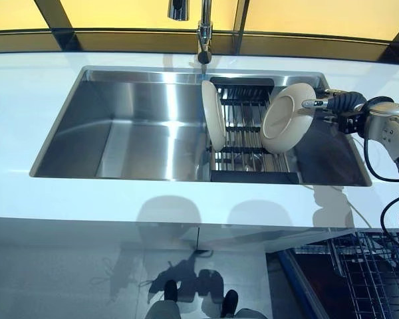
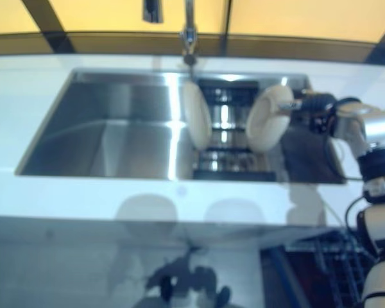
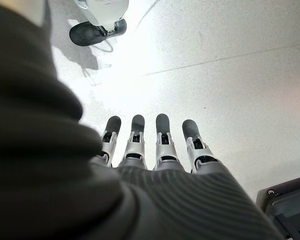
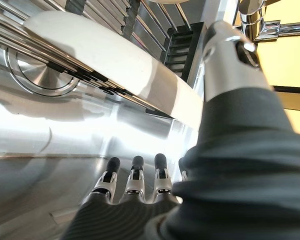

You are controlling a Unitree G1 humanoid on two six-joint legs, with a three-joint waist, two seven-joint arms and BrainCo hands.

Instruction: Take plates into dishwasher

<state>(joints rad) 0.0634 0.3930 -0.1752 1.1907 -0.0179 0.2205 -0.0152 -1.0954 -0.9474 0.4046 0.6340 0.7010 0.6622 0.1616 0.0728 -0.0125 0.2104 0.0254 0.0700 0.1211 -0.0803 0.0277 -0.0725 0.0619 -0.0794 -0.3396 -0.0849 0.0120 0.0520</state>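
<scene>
The left hand (image 3: 155, 150) hangs over the floor (image 3: 230, 75), fingers straight. In the sink (image 1: 139, 133), a rack (image 1: 246, 133) carries two plates: one (image 1: 213, 114) upright at its left, one (image 1: 287, 118) tilted at its right, the right hand (image 1: 342, 103) open at its rim, not yet gripping it.

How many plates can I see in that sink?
2. One plate stands on edge at the left end of the drying rack; the other plate leans at the rack's right end, by the right hand. None seems hidden.
</scene>
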